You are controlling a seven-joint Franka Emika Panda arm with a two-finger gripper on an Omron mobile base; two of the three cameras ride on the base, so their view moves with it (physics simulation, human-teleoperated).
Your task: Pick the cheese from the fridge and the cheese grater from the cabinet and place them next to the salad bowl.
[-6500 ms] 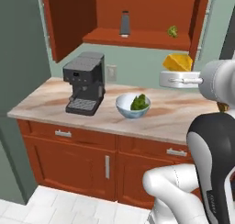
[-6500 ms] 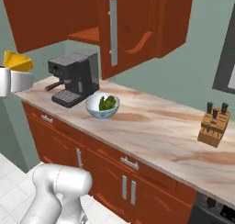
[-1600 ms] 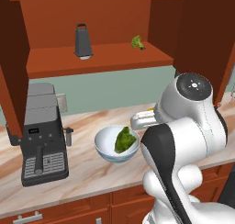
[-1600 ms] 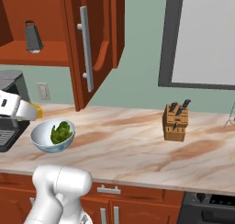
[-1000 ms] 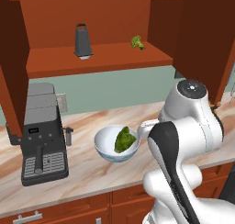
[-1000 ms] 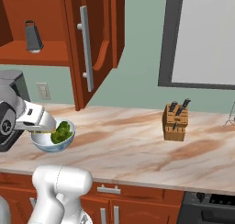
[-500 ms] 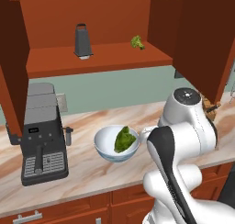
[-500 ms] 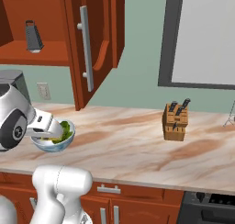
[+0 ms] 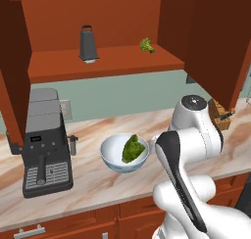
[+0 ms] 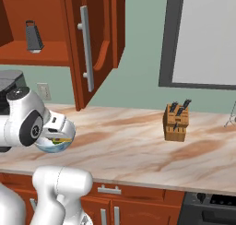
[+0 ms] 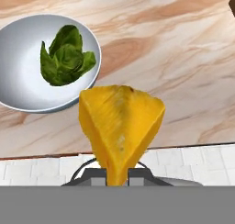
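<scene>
I see the cabinet (image 9: 98, 61) open, cheese grater (image 9: 88, 43) upright on its shelf. Salad bowl (image 9: 123, 154) sits on the counter (image 10: 138, 141). My gripper (image 11: 118, 171) is clamped on the cheese (image 11: 120, 126), hanging just beside the bowl.

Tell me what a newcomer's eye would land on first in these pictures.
The yellow-orange cheese wedge fills the middle of the hand view, clamped in the gripper above the marble counter beside the salad bowl. Next comes the dark cheese grater, standing upright on the shelf of the open cabinet above the black coffee machine.
</scene>
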